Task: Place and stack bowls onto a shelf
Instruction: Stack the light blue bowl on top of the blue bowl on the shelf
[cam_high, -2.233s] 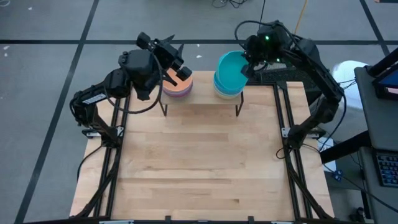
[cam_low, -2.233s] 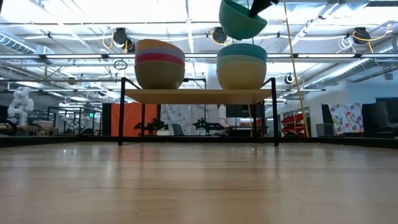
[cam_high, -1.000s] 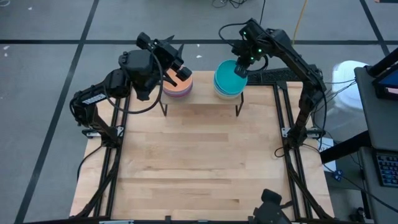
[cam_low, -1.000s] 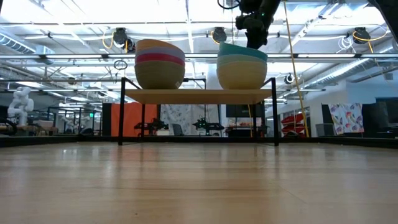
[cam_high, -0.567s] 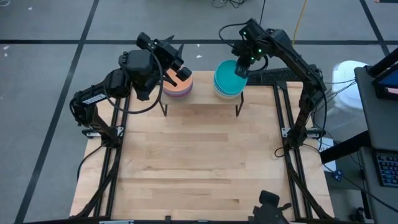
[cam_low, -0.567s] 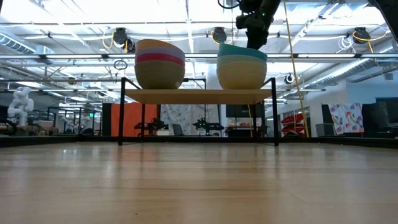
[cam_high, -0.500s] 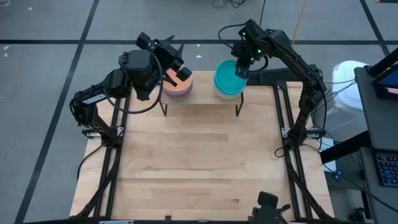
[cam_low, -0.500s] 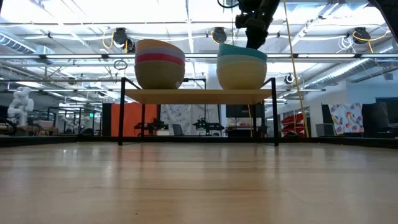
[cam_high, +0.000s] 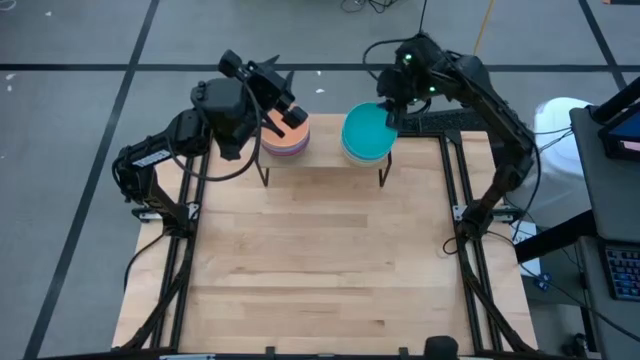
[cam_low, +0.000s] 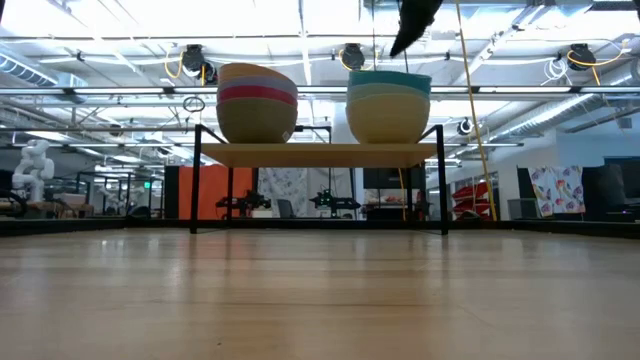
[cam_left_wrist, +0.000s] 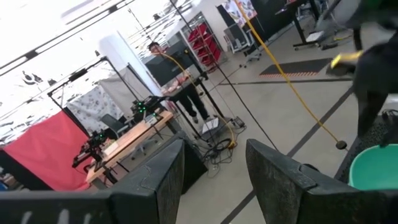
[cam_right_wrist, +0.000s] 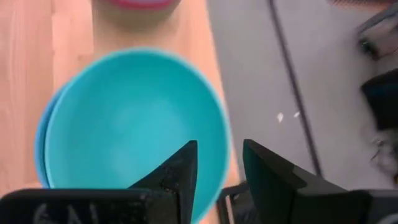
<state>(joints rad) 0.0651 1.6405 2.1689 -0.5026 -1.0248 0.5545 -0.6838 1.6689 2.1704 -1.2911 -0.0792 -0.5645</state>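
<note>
Two stacks of nested bowls, upright, on the shelf at the table's far edge. Left stack near the shelf's left end: olive-grey at the bottom, then magenta, lavender and orange bands upward. Right stack near the right end: cream below, mint green above it, cyan-blue bowl on top, open side up, seated slightly off-centre. Light plank top on thin black legs.

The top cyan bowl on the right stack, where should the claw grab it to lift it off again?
Pinch the cyan bowl by its rim, coming straight down from above. It sits upright and nested in the stack on the shelf, so only its rim stands free; the right claw already hovers open near the far edge.
</note>
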